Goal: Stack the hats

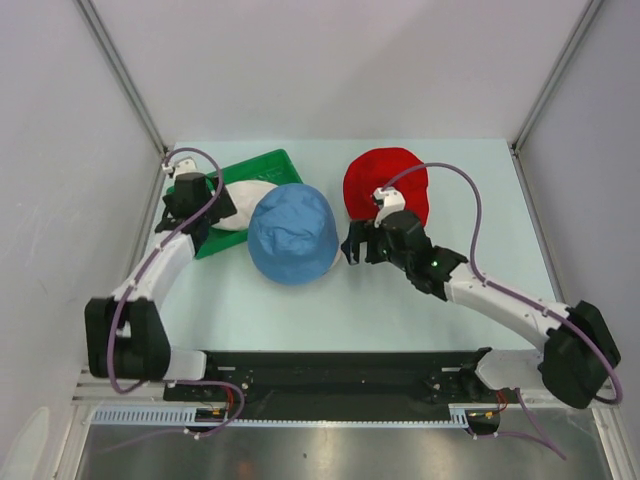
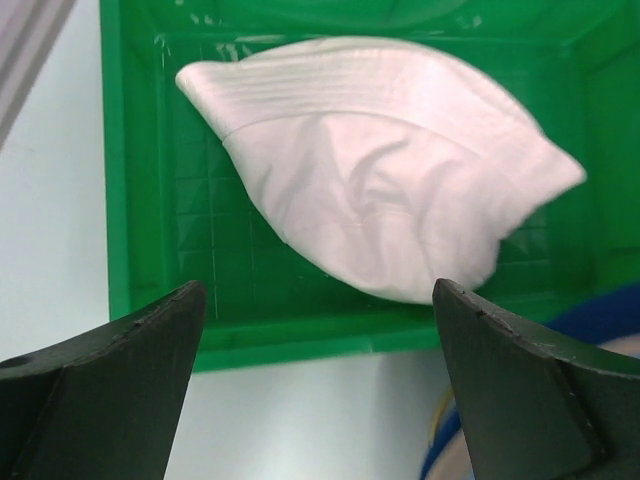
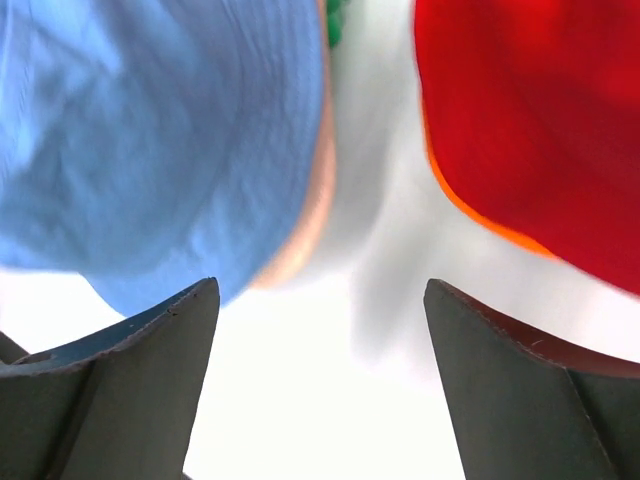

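Observation:
A light blue hat (image 1: 290, 232) lies crown-up at the table's middle; a peach-beige edge (image 3: 312, 215) shows under it. A red hat (image 1: 387, 183) lies at the back right, with an orange rim (image 3: 480, 222) under it. A white hat (image 2: 380, 180) lies flattened in the green tray (image 2: 140, 200). My left gripper (image 2: 315, 380) is open and empty over the tray's left end in the top view (image 1: 205, 222). My right gripper (image 1: 355, 245) is open and empty, raised between the light blue hat (image 3: 150, 130) and the red hat (image 3: 540, 110).
The green tray (image 1: 270, 165) sits at the back left, angled, its corner touching the light blue hat. A blue hat edge (image 2: 600, 315) shows at the left wrist view's lower right. White walls enclose the table on three sides.

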`<act>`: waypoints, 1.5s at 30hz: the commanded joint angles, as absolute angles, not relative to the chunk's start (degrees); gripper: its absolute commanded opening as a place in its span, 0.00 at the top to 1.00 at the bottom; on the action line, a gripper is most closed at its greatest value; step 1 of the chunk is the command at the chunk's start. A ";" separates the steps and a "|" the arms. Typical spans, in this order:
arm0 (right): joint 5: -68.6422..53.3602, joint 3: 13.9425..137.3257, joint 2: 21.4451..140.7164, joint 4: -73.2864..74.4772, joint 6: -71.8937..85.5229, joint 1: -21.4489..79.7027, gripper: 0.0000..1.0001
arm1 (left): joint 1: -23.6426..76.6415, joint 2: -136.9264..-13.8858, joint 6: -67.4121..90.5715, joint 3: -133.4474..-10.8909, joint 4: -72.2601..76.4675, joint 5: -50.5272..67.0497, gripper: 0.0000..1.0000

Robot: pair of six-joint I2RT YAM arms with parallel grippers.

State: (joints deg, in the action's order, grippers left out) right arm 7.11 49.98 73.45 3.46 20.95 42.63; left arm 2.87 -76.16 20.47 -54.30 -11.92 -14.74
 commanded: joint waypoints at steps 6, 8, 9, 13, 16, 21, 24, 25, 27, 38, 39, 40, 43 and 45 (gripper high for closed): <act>10.28 46.14 59.69 10.45 21.27 38.59 0.12 | 0.18 -97.20 20.74 -66.96 -12.38 -12.40 0.02; 10.20 46.14 57.58 11.07 21.18 37.27 0.11 | 0.18 -99.22 21.35 -68.55 -13.09 -12.13 0.02; 10.02 46.14 56.96 11.51 21.18 36.74 0.11 | 0.18 -100.79 21.62 -68.90 -13.79 -11.52 0.03; 8.97 45.88 54.58 12.13 21.27 34.90 0.12 | -1.67 -103.27 21.71 -68.39 -15.12 -9.59 0.06; 8.70 45.79 53.62 12.74 21.10 34.19 0.12 | -2.63 -103.01 21.80 -65.84 -13.10 -6.70 0.17; 8.35 45.79 52.47 12.92 20.83 33.49 0.11 | -3.34 -104.50 20.75 -66.09 -12.48 -3.61 0.59; 7.91 46.49 51.95 13.09 20.39 33.05 0.11 | -3.60 -102.23 19.34 -67.24 -12.66 -2.11 1.00; 7.74 47.54 51.86 13.27 20.04 32.79 0.11 | -3.60 -100.74 19.07 -67.06 -12.22 -1.07 1.00; 6.08 48.86 52.38 13.36 18.02 32.61 0.11 | -3.43 -94.07 18.11 -66.89 -11.08 1.65 1.00; -11.83 61.07 61.51 4.85 12.04 32.43 0.11 | -3.34 -67.07 7.40 -69.87 -11.69 16.60 1.00; -13.34 63.17 62.22 4.31 12.04 32.43 0.11 | -3.43 -65.67 6.95 -69.79 -11.60 18.26 1.00; -14.58 64.15 62.84 3.87 12.48 32.61 0.11 | -3.43 -62.87 6.60 -69.87 -11.51 21.67 1.00; -20.72 66.44 64.42 0.71 13.70 32.70 0.11 | -3.43 -58.38 5.71 -70.83 -10.90 33.60 1.00; -27.31 67.49 65.30 -2.28 14.32 32.61 0.11 | -3.34 -56.87 6.85 -71.54 -9.76 39.26 1.00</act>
